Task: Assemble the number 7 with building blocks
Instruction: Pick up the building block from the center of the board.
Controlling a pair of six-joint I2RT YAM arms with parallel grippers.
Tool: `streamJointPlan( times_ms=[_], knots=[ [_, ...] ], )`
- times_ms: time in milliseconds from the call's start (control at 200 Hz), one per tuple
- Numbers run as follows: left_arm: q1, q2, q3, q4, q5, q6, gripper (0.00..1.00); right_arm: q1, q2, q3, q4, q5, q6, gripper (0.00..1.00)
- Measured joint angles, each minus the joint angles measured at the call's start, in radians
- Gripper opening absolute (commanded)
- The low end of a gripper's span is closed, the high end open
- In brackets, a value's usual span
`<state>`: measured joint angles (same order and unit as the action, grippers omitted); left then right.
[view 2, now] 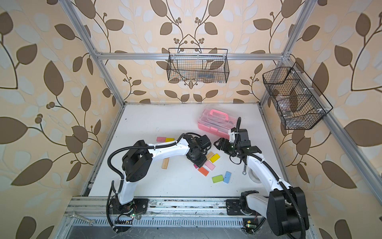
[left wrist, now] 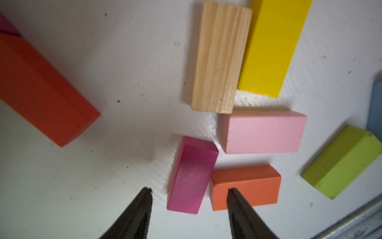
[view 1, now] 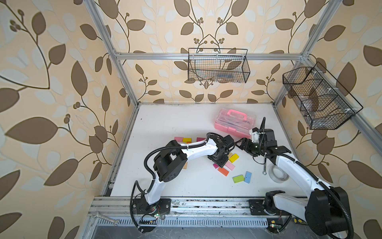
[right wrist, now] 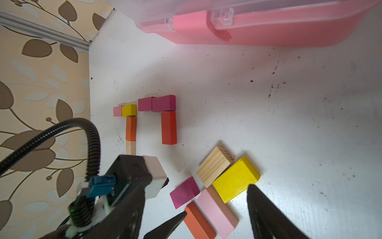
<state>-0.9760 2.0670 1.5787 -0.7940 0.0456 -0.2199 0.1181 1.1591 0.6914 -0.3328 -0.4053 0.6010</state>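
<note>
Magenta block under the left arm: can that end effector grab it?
Probably yes. In the left wrist view the magenta block lies between the open fingers of the left end effector; the table is bare on one side, but the orange block close beside the other side may block that finger.

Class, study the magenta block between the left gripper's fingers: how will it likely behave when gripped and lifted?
The magenta block looks rigid, with flat faces, so the left gripper should probably clamp it without squashing. Having no round edges, it would likely slide, not roll. The orange block lies close beside it and may get nudged.
</note>
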Motion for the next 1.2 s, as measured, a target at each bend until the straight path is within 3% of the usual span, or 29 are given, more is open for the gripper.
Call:
streamJointPlan(
  times_ms=[630, 975, 1200],
  knots=[
    [-0.007, 0.102, 0.099, -0.047, -0.028, 0.001, 0.55, -0.016, -0.021, -0.034, 0.004, -0.029, -0.004, 0.78],
    [-0.007, 0.089, 0.06, -0.037, -0.046, -0.021, 0.26, -0.023, -0.027, -0.055, 0.023, -0.035, 0.0, 0.77],
    [-0.006, 0.037, -0.012, -0.027, -0.049, -0.055, 0.22, -0.023, -0.027, -0.063, 0.03, -0.04, 0.004, 0.77]
  ],
)
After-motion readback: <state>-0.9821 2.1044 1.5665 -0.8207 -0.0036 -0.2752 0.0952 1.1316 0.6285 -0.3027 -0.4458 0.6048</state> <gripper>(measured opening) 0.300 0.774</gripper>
